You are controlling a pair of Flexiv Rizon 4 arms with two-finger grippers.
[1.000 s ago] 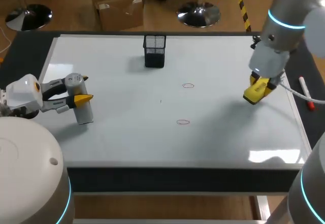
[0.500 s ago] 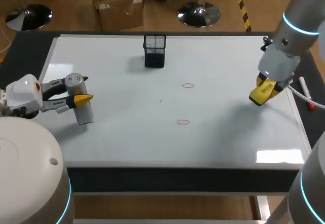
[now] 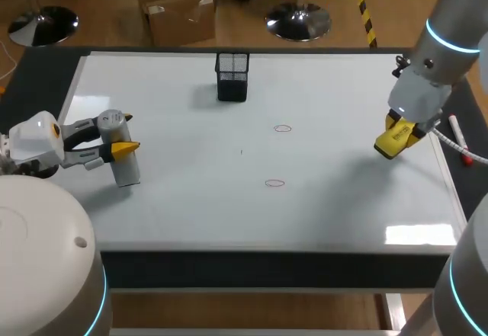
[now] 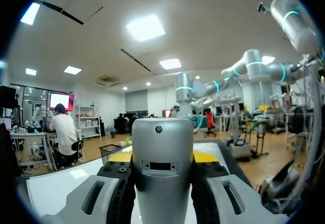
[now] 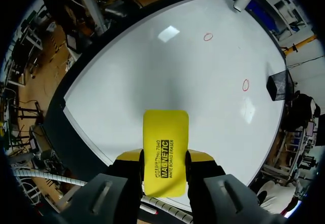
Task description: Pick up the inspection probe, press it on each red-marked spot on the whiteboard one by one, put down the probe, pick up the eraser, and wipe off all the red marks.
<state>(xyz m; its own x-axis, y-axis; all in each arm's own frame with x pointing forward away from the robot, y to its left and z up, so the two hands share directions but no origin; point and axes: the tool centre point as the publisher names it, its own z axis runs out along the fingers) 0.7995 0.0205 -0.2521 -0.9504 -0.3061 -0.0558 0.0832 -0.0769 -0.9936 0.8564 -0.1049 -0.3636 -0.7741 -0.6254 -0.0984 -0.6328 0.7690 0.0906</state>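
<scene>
The inspection probe (image 3: pixel 122 152), a silver cylinder, stands close to upright near the whiteboard's (image 3: pixel 229 214) left edge. The left gripper (image 3: pixel 126 132) is clamped on its upper part, one yellow finger on each side. Whether its lower end touches the surface, I can't tell. From the left wrist, the probe's rounded top fills the space between the fingers.

Over on the right, the yellow eraser (image 3: pixel 392 141) is pinched flat between the right gripper's (image 3: pixel 396 135) fingers. It hangs above the board near the right edge, with its shadow cast on the white surface beside it.

Two red marks, both small ovals, sit around mid-board: one (image 3: pixel 283 129) towards the far edge, the other (image 3: pixel 274 184) towards the near edge. Both are well apart from either tool.

A black mesh holder (image 3: pixel 232 77) stands by the far edge, left of centre. A red-capped marker (image 3: pixel 457 132) lies just off the right edge.
</scene>
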